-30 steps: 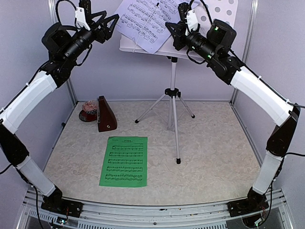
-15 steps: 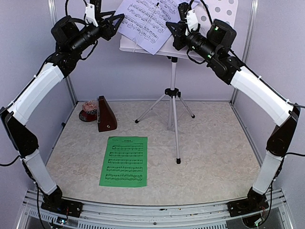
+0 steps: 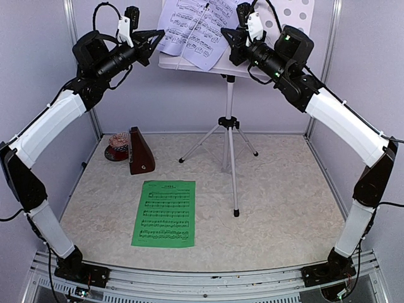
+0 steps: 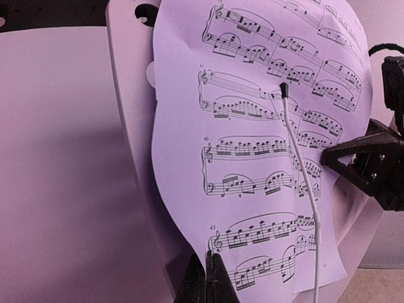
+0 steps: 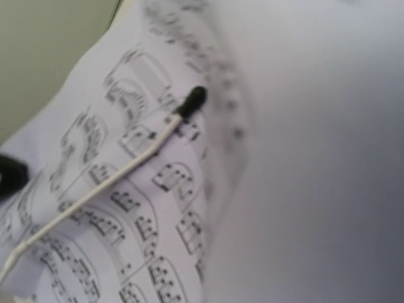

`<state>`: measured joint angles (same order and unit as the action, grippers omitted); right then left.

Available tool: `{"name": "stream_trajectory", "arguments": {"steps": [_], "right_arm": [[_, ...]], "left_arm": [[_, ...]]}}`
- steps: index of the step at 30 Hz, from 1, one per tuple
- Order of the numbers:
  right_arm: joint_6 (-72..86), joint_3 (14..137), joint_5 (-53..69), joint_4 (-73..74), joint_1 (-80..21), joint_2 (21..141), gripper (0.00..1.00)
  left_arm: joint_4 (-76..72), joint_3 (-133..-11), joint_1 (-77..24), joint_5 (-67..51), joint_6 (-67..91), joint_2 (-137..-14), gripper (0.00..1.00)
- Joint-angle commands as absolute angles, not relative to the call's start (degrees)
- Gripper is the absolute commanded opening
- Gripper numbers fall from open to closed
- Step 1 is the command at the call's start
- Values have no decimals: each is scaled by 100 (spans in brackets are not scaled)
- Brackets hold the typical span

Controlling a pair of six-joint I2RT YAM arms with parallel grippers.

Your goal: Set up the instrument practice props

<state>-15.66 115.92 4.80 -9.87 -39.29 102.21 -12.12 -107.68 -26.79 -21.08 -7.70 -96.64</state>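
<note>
The silver music stand stands at the back, and the pale lavender sheet lies on its grey desk under a thin wire holder. My left gripper is shut on the sheet's left edge; in its wrist view the jaws pinch the paper. At the sheet's right edge my right gripper is shut, and its wrist view shows the paper and the wire holder, very close, with its fingers hidden. The green sheet lies flat on the table, near the brown metronome.
A small reddish dish sits left of the metronome at the left wall. The tripod's legs spread over the table's middle, one foot reaching toward the front. Enclosure walls and posts close in on the left, right and back.
My left arm has swung right to the lavender sheet's left edge and its jaws have gone from open to shut there. The right arm has stayed put.
</note>
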Motion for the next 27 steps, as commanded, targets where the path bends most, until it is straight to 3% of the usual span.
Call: {"name": "stream_trajectory", "arguments": {"steps": [1, 8, 11, 14, 20, 27], "right_arm": [[-1639, 11610, 207, -1303, -3964, 10141, 0], [-1723, 11507, 11, -1489, -3964, 10138, 6], [-1738, 11497, -20, -1527, -3964, 10143, 17], [-1749, 11490, -34, -1521, -3964, 10142, 20], [-1845, 11469, 26, -1564, -3964, 10164, 12], [-1852, 11474, 105, -1586, -3964, 10213, 10]], "left_arm": [[-1750, -10110, -2684, -1998, -525, -9253, 0], [-2300, -9335, -2691, -1734, -330, -8910, 0], [-2379, -9236, -2711, -1728, -265, -8901, 0], [-2493, -9109, -2740, -1679, -270, -8883, 0], [-2762, -8852, -2773, -1555, -139, -8885, 0], [-3001, -8648, -2913, -1351, -101, -8903, 0]]}}
